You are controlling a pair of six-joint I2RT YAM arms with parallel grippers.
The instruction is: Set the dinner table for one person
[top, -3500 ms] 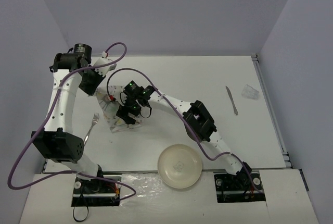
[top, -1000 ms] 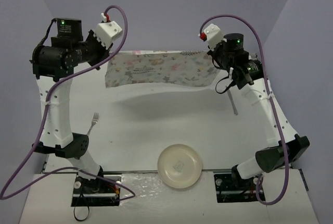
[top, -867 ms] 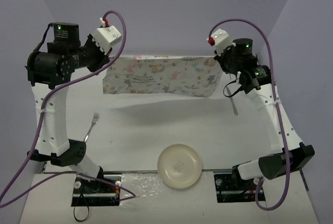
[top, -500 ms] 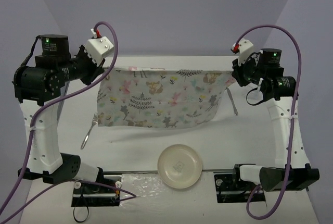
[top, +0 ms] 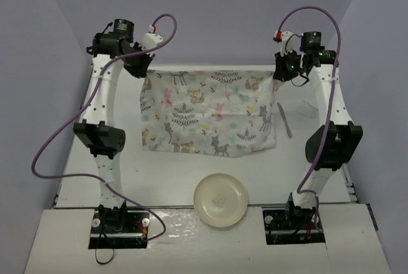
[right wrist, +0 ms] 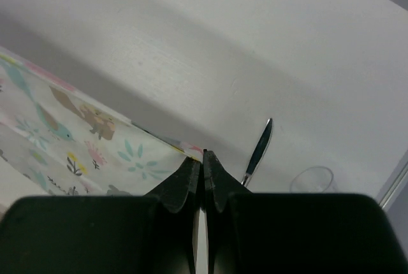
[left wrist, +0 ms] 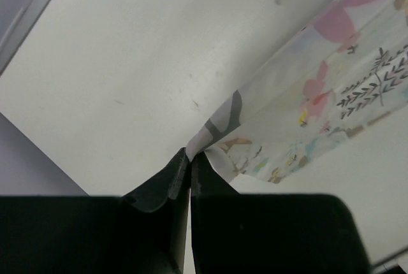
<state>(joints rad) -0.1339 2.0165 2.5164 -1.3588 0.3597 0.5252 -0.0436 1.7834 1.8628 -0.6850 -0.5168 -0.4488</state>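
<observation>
Dinner table [top: 159, 178]: white, long axis L–R, fills most of view. Placemat [top: 210, 111] held up over its far half, long axis L–R too, parallel w/ far edge. L gripper [left wrist: 189, 154] pinched tight on mat's far-left corner; R gripper [right wrist: 203, 155] clamped on far-right corner. Knife [top: 284, 121] just right of mat, lying far-to-near. Plate [top: 220, 201] at near edge, centre. Cup [right wrist: 312, 178] nr right edge.

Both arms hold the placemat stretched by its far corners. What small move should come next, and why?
Probably open both grippers together, letting the placemat drop onto the dinner table. The left gripper and right gripper are each shut on a far corner of the placemat, which is already spread wide beyond the plate, with those corners seemingly lifted off the surface.
</observation>
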